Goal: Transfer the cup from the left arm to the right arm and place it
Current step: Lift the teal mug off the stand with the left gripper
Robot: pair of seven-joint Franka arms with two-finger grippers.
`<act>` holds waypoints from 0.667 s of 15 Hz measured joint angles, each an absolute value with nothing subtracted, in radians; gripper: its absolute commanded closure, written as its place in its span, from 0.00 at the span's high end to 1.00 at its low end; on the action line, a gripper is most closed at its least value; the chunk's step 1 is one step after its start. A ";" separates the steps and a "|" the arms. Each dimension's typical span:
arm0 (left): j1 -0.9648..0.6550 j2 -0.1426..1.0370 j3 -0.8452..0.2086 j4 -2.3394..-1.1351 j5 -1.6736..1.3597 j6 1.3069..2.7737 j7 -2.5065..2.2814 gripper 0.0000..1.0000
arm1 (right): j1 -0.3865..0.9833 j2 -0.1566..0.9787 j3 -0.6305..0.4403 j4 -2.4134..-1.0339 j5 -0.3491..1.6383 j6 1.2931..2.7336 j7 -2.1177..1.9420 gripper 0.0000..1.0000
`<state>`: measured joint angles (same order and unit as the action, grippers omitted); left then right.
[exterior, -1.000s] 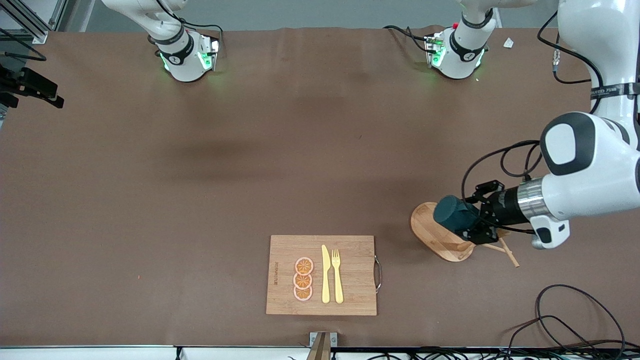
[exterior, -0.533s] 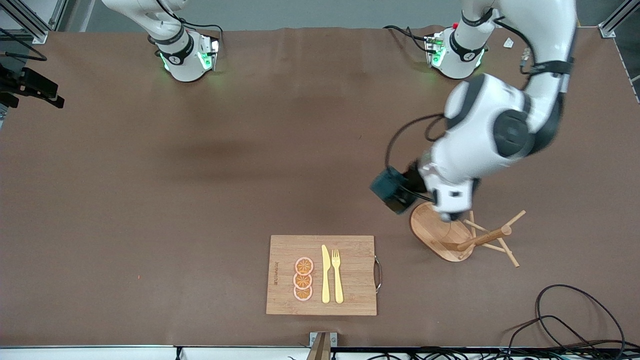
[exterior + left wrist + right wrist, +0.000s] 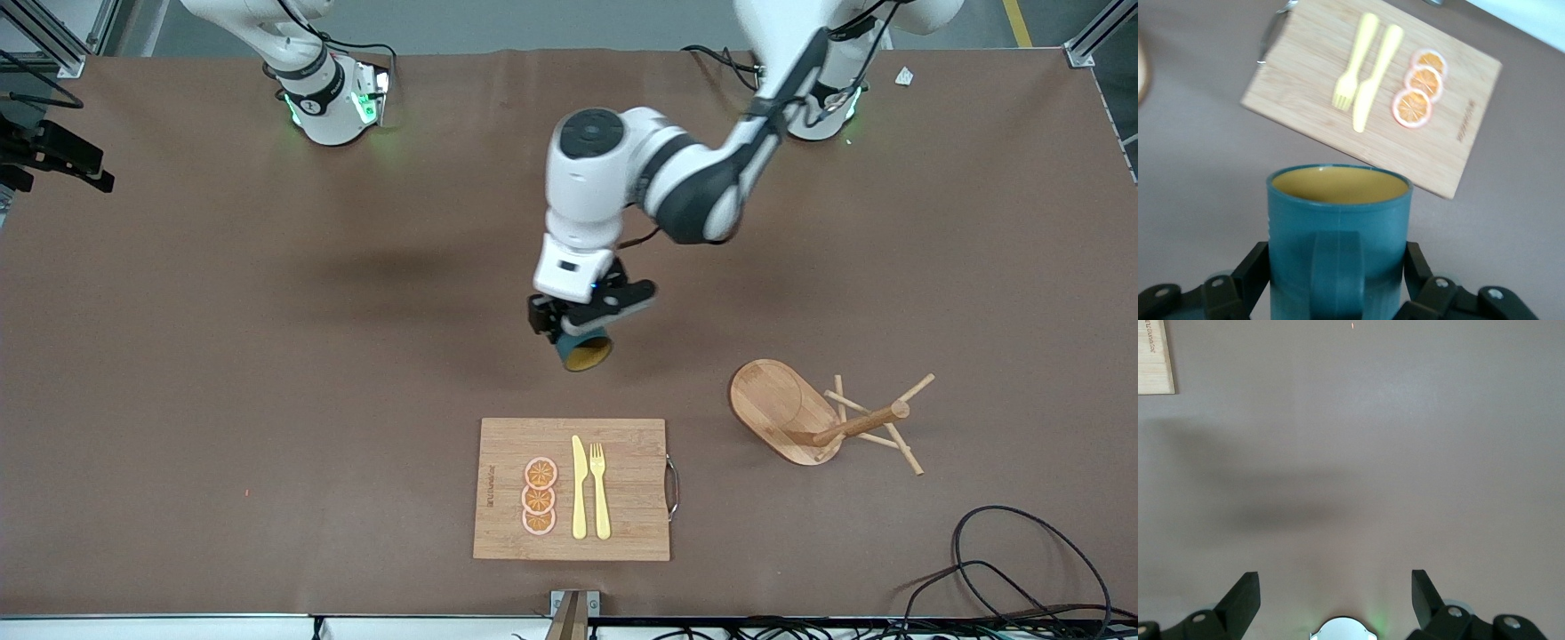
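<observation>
Risk: you carry the cup (image 3: 586, 352) tipped on its side, mouth toward the front camera, so I judge a loose squeeze or a sudden stop could let it slide out mouth-first and drop onto the bench (image 3: 267, 356).
Cause: in the left wrist view the jaws press only the lower part of the ribbed wall, with the handle facing the wrist camera between them; that leaves little surface for the second arm to take.
Handover hazard: if you release before the other jaws have closed on the cup, it falls; if the two grippers meet on the same band of wall, they may collide.
Left gripper (image 3: 582, 324): its jaws are closed on the cup, one against each side of the cup's wall.
Left arm pose: it reaches from its base toward the middle of the bench, elbow high, wrist pointed down and toward the front camera.
Cup location: in the air in the left gripper, over bare bench, above the ground between the arm bases and the cutting board (image 3: 507, 533).
Right gripper (image 3: 1335, 590): its jaws stand wide apart and hold nothing, over bare bench, in the right wrist view.
Right arm: it waits near its base.
Nearby: the wooden mug stand (image 3: 805, 418) lies toward the left arm's end, well apart from the cup.
</observation>
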<state>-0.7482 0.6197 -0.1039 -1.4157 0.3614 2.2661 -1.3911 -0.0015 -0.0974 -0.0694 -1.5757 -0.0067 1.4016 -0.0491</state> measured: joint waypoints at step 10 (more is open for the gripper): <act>-0.926 0.834 -0.101 -1.413 1.182 2.340 -1.759 0.53 | -0.001 -0.097 -0.065 -1.576 -0.028 1.406 -0.072 1.00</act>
<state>-0.9263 0.8340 -0.1007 -1.4130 1.1822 2.3395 -1.7587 -0.0013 -0.0974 -0.0654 -1.5757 -0.0282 1.4064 -0.0716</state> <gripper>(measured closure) 0.145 0.000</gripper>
